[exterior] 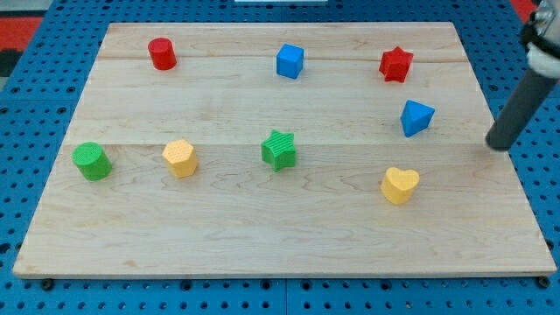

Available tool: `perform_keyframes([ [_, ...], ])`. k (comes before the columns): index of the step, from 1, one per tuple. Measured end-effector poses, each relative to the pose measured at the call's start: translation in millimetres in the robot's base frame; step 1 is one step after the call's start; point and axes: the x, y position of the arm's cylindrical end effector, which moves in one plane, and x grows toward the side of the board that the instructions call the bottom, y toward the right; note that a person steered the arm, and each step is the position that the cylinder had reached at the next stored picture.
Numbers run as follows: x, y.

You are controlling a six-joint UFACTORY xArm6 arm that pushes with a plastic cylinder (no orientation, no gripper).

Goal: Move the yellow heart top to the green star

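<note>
Eight blocks spread over a pale wooden board [262,227] on a blue pegboard surface [35,131]. Nearest the view's bottom, at lower right: yellow heart [400,185], lying flat, well apart from everything else. Up and to the view's left of it, near the board's middle: green star [279,150]. Same row, further left: yellow hexagon [180,158], then green cylinder [91,162] close to the left edge. Above the heart, on the right side: blue triangular block [416,117]. Along the view's top, left to right: red cylinder [162,53], blue cube [290,61], red star [395,64].

Entering from the upper right corner, leaning down and leftward: dark rod, with my tip [498,144] set down near the board's right edge. Touching no block; right of the blue triangular block, up and right of the yellow heart, with clear wood between. No jaws on this rod, so nothing gripped.
</note>
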Motion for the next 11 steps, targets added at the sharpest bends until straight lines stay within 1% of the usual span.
perform_keyframes([
  [1,61.4,-21.2],
  [2,78.8,-58.1],
  [4,42.7,-100.5],
  [5,74.7,-115.8],
  [6,78.5,-134.4],
  [7,38.3,-151.7],
  [9,-0.7,-183.2],
  [11,-42.3,-195.1],
])
